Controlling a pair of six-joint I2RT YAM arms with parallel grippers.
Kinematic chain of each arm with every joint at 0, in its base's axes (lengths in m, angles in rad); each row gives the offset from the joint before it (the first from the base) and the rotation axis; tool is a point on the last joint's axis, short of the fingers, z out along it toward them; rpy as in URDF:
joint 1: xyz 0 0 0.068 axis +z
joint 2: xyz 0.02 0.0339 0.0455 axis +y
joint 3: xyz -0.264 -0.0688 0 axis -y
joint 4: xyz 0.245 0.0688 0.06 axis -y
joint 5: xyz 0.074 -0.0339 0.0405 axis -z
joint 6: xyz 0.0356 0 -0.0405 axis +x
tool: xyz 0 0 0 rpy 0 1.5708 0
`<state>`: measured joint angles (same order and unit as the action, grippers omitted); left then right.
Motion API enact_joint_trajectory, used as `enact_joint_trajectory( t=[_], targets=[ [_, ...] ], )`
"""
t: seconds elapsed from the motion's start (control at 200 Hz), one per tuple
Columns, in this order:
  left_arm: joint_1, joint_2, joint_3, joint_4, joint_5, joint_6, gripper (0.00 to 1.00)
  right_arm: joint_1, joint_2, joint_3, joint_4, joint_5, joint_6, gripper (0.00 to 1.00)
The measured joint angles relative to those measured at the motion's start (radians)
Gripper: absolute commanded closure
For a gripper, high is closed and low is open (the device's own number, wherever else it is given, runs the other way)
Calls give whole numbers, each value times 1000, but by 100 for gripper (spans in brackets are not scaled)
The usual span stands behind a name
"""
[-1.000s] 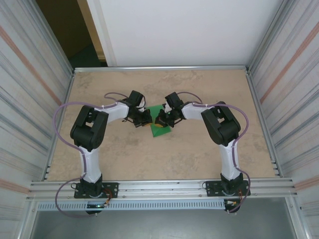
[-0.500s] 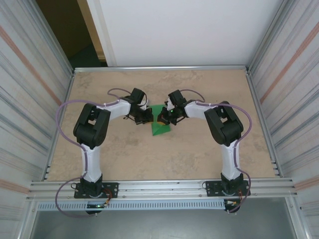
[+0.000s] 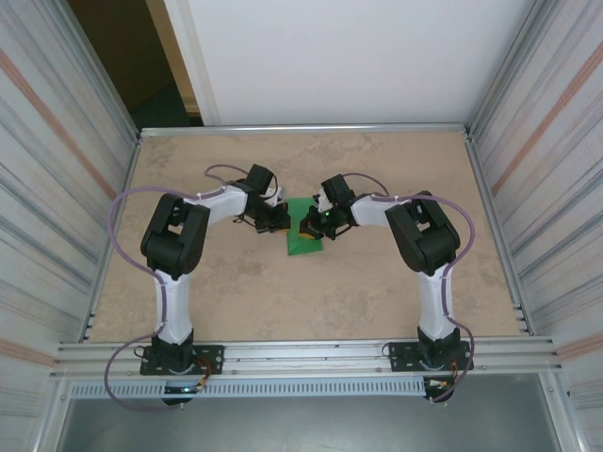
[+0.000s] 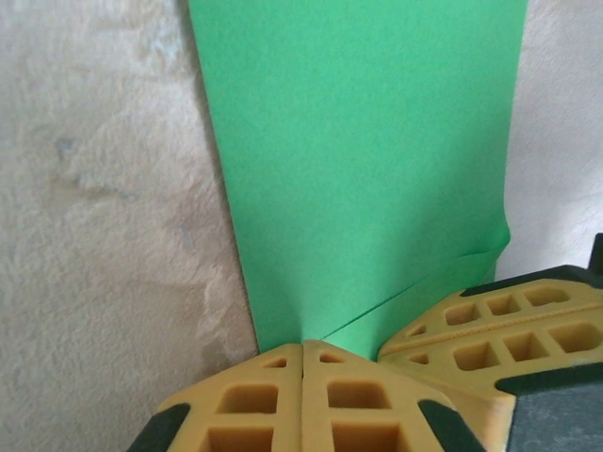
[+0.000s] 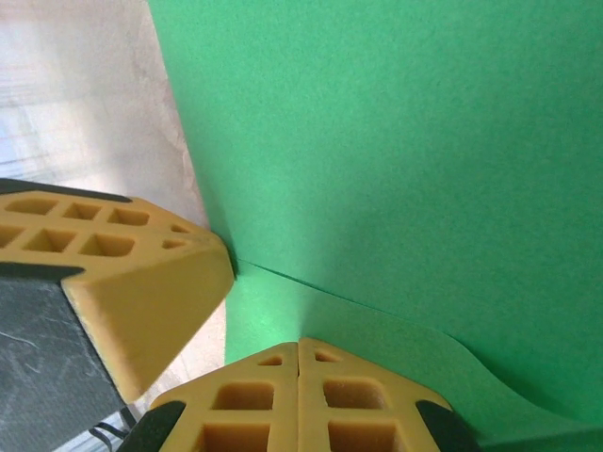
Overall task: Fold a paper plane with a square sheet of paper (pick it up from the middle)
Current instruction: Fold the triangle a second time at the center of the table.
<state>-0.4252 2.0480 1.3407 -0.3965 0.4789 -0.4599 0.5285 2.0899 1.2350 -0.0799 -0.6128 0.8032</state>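
Overhead and wrist views of two arms working at a folded sheet of green paper (image 3: 303, 247), which lies flat on the mottled beige table (image 3: 377, 301) just above the centre of the overhead frame, between the two arms. The left pincer (image 3: 283, 222) reaches in from the left and the right pincer (image 3: 308, 228) from the right, so that both tips meet over the sheet's middle, close beside each other. In the left wrist view, the left pincer (image 4: 301, 363) at bottom centre has its yellow pads pressed together with no gap, their tips resting at the narrow near end of the sheet (image 4: 367, 160). A raised flap runs as a slanted crease toward the lower right, where a finger of the right pincer (image 4: 499, 325) lies against the paper. In the right wrist view, the right pincer (image 5: 299, 363) is likewise pressed together at bottom centre, its tips on a curled fold of the sheet (image 5: 396, 141). The left pincer's finger (image 5: 141, 292) enters from the left, its tip touching the paper's edge. Whether either pair of pads traps a layer of paper cannot be told.
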Motion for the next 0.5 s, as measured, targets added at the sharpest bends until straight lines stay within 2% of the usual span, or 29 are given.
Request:
enact_joint_trajectory(
  t=[0.175,0.361,0.501],
  targets=[
    [5,-48,-13,53,33,-60,99,5,-11,-27,39,18,6,100],
    [-7,-220,-167,164,57,-164,100,7,-15,-36,54,26,27,100],
    [-51,-265,-266,198,64,-219,100,7,-16,-38,58,27,35,100]
  ],
)
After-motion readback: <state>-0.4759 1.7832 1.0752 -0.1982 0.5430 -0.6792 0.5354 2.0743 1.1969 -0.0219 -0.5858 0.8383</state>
